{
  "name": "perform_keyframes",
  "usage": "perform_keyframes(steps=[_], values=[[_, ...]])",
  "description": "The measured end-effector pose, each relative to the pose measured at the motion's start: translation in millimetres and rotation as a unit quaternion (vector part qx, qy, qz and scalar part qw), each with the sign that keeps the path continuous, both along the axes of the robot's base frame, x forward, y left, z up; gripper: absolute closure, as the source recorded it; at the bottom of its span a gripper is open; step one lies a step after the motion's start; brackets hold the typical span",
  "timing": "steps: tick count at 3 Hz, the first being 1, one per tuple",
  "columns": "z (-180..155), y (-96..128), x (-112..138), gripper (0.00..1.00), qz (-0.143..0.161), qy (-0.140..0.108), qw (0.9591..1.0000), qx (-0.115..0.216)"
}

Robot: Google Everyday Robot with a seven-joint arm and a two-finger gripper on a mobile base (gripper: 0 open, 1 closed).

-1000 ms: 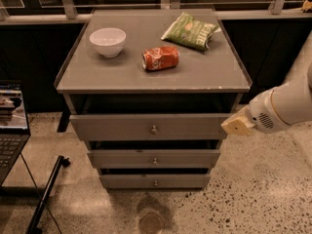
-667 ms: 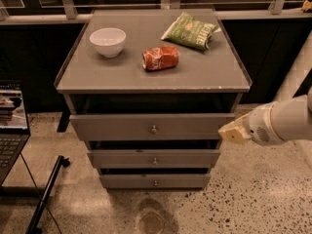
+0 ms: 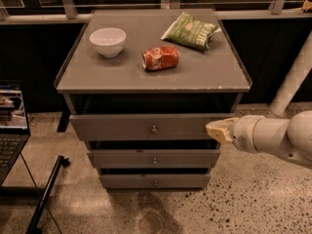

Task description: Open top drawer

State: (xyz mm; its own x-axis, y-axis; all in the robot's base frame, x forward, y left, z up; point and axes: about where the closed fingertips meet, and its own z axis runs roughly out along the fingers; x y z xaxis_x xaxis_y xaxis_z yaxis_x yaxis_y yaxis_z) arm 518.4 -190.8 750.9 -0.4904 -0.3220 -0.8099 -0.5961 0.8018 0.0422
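We found the drawer [image 3: 117,127] just under the cabinet top [image 3: 122,79]. Its front stood forward of the two lower drawers [image 3: 122,158], with a dark gap above it, so we judged it already drawn out some way. Its knob [image 3: 154,129] sat at the centre with nothing on it. The claw [image 3: 217,130] was at the front's right end, at three o'clock from the knob. We could not tell whether its tip was touching the corner or just beside it, but the claw was together. From the claw, the drawer stretched toward nine o'clock. The arm lay low and level with the front, and we judged this was to work on its end rather than on the small knob. At twelve o'clock from the drawer, a bowl [image 3: 107,41], a can [image 3: 160,58] and a bag [image 3: 191,30] rested on the top, back from its front edge. A laptop [image 3: 9,121] stood well apart at nine o'clock.
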Motion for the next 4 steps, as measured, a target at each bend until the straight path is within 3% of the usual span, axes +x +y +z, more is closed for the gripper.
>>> perform_keyframes(steps=[1, 2, 4], values=[[1.2, -10.4, 46.6, 1.0, -0.051, -0.052, 0.9972, 0.017], [1.2, -10.4, 46.6, 1.0, -0.051, -0.052, 0.9972, 0.017], [-14.4, -20.8, 106.2, 1.0, -0.076, -0.071, 0.9945, 0.012]])
